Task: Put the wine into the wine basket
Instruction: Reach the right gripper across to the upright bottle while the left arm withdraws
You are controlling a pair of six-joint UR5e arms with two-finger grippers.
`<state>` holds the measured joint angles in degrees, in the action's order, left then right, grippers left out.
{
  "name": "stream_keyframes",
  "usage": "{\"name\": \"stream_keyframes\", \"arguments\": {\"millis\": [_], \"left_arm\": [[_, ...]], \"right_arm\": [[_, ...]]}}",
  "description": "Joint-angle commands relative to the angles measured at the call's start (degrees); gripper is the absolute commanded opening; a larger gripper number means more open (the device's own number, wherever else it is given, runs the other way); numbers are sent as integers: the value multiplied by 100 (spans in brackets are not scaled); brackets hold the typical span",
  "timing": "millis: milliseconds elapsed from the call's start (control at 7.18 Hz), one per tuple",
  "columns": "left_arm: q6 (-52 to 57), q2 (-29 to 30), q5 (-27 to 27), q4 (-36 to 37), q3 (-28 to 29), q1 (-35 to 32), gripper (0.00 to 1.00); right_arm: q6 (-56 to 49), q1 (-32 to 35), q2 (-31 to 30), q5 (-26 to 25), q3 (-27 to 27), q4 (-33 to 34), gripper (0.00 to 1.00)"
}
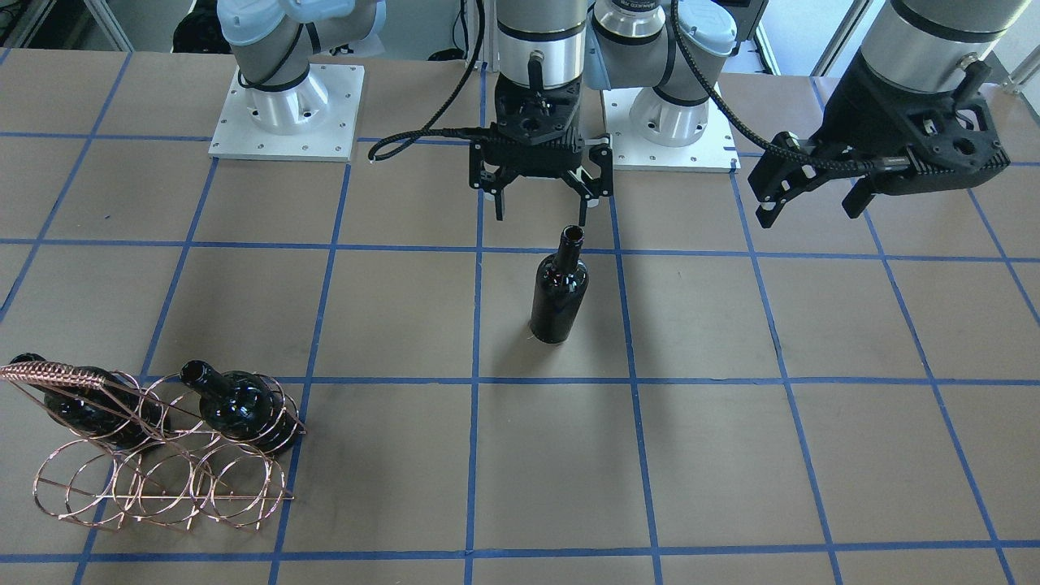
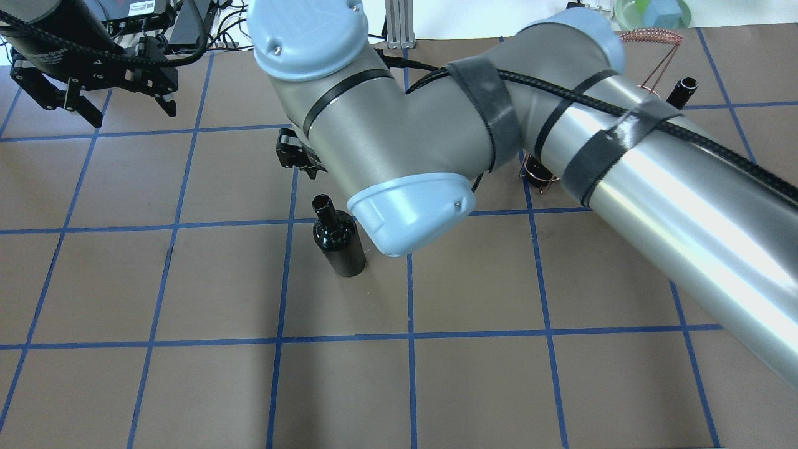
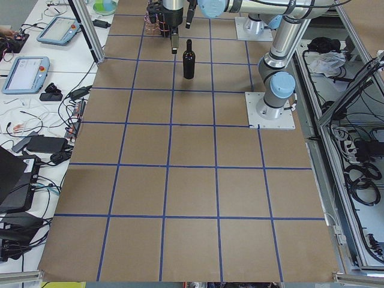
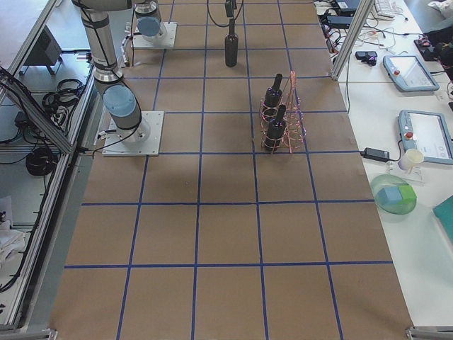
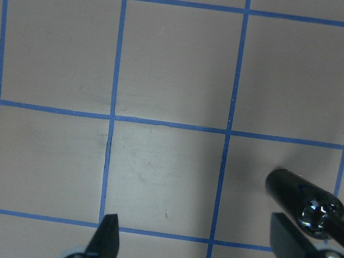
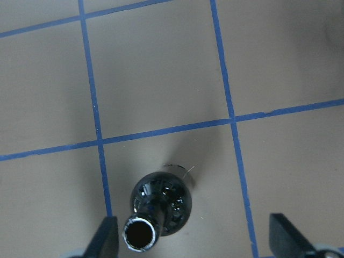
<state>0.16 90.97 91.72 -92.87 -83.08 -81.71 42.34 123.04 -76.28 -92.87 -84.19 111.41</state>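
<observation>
A glossy near-black wine bottle (image 1: pixel 559 296) stands upright and uncorked at the table's middle; it also shows in the overhead view (image 2: pixel 340 240) and from above in the right wrist view (image 6: pixel 161 207). My right gripper (image 1: pixel 542 213) is open and hovers just above and behind the bottle's mouth, not touching it. The copper wire wine basket (image 1: pixel 162 479) stands on the table's right half and holds two like bottles (image 1: pixel 244 406) in its upper tier. My left gripper (image 1: pixel 810 211) is open, empty and raised far off on my left.
The right arm's elbow (image 2: pixel 405 156) covers much of the overhead view, hiding most of the basket; only its handle (image 2: pixel 648 37), one bottle neck (image 2: pixel 682 90) and a bit of wire ring with a bottle's end show. Blue tape gridlines cross the brown table. Both arm bases (image 1: pixel 284 114) sit at the robot's edge.
</observation>
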Motion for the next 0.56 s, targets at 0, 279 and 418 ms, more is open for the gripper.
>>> {"name": "stream_keyframes", "arguments": {"millis": [0,279,418], "left_arm": [[2,0,-5,-12,-7,-29,100],[2,0,-5,-12,-7,-29,100],[2,0,-5,-12,-7,-29,100]], "right_arm": [[257,237,463,-169,272,109,100],[266,325,640,-170,263,118,98],[162,326,745,-170,263,118,96]]}}
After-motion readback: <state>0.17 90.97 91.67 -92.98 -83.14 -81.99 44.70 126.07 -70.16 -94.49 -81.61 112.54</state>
